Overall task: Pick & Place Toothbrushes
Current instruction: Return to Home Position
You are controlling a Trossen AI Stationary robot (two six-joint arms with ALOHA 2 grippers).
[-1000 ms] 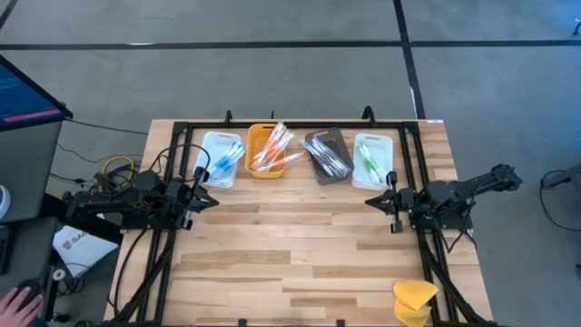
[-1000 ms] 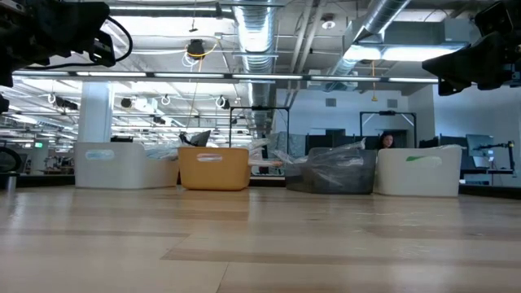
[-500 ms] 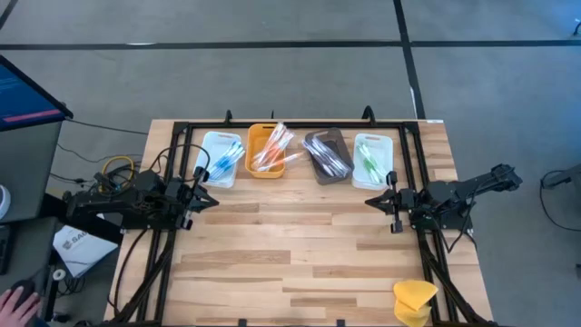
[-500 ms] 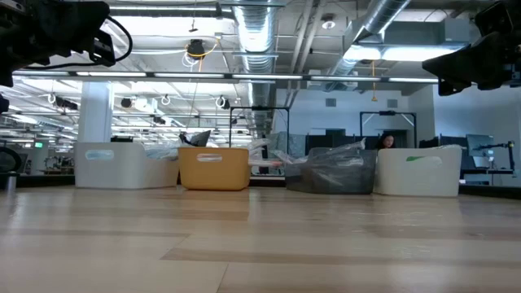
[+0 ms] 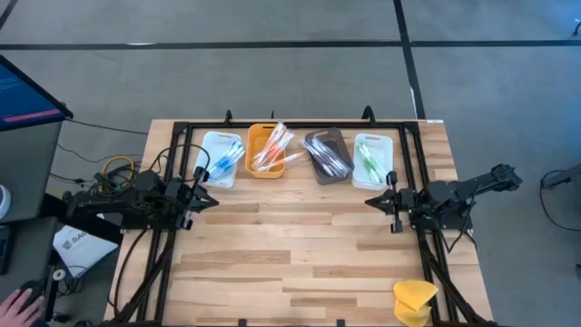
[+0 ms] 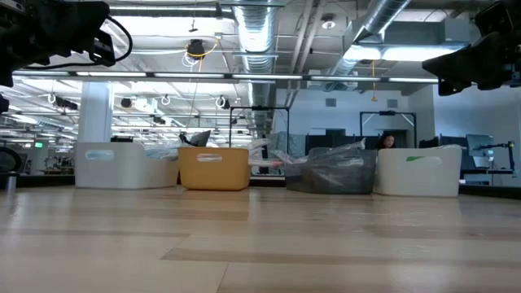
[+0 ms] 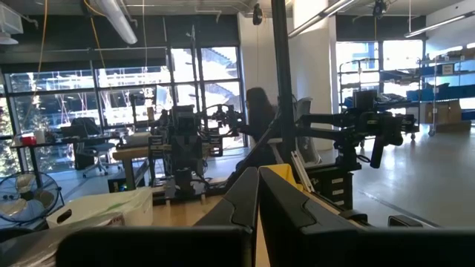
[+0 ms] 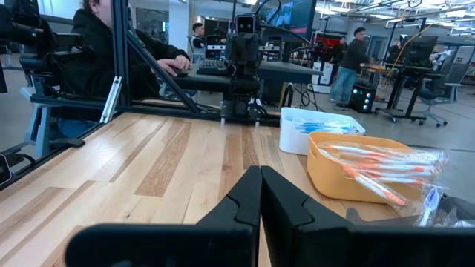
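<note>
Toothbrushes point(image 5: 272, 147) well apart from right pincer point(image 5: 369, 202)

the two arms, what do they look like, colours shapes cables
Both arms are dark, near-black jointed links with boxy housings. The left claw and right claw each end in two black fingers with angular, wedge-shaped tips. No markings are legible. A yellow cable coils by the left arm's base.
</note>
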